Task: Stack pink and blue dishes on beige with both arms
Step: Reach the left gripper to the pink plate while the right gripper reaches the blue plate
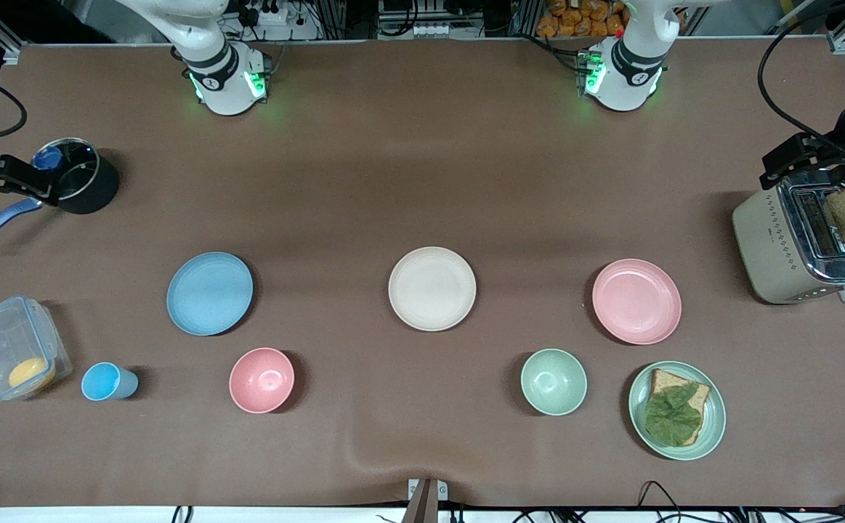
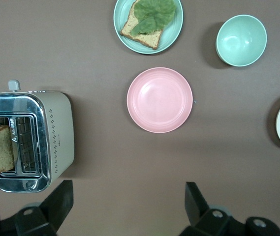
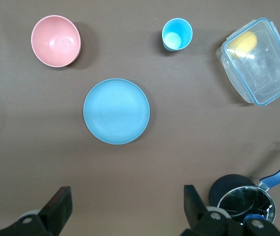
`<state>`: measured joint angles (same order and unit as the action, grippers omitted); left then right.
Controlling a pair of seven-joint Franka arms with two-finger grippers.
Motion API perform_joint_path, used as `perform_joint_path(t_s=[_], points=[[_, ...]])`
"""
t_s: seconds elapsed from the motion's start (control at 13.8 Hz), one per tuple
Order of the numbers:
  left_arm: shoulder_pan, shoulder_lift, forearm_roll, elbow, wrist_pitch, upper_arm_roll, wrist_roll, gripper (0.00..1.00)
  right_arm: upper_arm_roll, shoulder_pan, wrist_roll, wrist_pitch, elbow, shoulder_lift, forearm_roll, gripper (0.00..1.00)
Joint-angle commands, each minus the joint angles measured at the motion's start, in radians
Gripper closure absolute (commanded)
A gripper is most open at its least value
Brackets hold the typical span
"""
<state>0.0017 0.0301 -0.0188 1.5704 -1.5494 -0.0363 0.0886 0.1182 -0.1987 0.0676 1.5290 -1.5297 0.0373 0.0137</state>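
Note:
The cream-beige plate (image 1: 432, 288) lies mid-table. Toward the right arm's end lies the light blue plate (image 1: 210, 293) (image 3: 116, 111), and toward the left arm's end the pale pink plate (image 1: 636, 301) (image 2: 160, 100). All three are apart and bare. My left gripper (image 1: 776, 168) (image 2: 128, 190) hangs high and open, holding nothing, over bare table beside the toaster. My right gripper (image 1: 38, 185) (image 3: 126, 192) hangs high and open, holding nothing, over bare table next to the black pot.
Nearer the front camera stand a pink bowl (image 1: 261, 380), a blue cup (image 1: 107, 382), a green bowl (image 1: 554, 381) and a green plate (image 1: 710, 432) with bread and a leaf. A clear lidded box (image 1: 15, 347), a black pot (image 1: 82, 176) and a toaster (image 1: 778, 254) holding bread occupy the table's ends.

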Motion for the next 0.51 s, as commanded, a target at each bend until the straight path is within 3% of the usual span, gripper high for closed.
perform_joint_path(t_s=[0.0, 0.15, 0.44], points=[[0.004, 0.014, -0.009, -0.004, -0.005, -0.001, -0.01, 0.0, 0.017, -0.021, 0.009, 0.003, 0.0, 0.0, -0.003, 0.0], [0.004, 0.002, -0.01, -0.006, -0.005, 0.003, -0.009, 0.0, 0.021, -0.007, 0.009, 0.007, 0.0, 0.001, -0.003, 0.0], [0.007, -0.119, -0.003, 0.005, -0.005, 0.01, -0.029, 0.0, 0.02, -0.007, 0.008, -0.009, -0.007, 0.007, -0.003, 0.0]])
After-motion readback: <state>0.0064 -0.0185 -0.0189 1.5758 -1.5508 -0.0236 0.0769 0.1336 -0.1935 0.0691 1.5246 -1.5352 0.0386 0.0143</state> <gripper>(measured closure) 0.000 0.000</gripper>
